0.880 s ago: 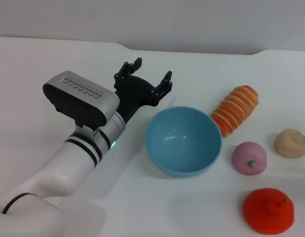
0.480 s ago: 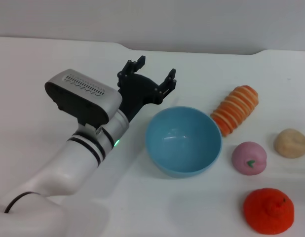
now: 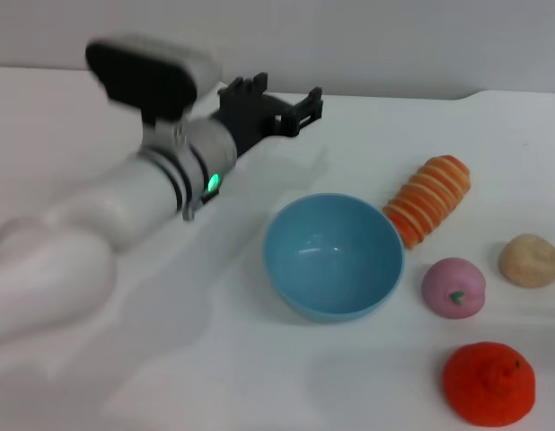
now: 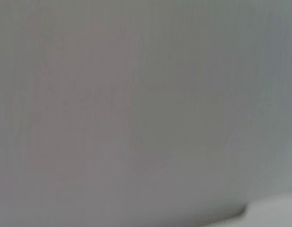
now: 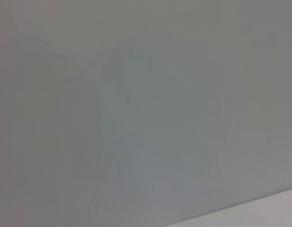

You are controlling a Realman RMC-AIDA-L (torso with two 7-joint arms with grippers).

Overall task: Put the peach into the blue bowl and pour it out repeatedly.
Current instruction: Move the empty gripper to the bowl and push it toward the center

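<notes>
Left tool [image 3: 282, 96] open, empty, raised behind light blue round plastic bowl [image 3: 333, 256]; small pink-mauve round toy peach [image 3: 453, 287] just beside bowl on white counter [image 3: 259, 377].

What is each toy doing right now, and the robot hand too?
blue bowl: upright, empty.
peach: on the table, beside the bowl.
left gripper: open, holding nothing, raised behind the bowl.
orange-red bumpy fruit: resting on the table.

Head view down over table [image 3: 98, 377]; both wrist views toward blank wall.
</notes>
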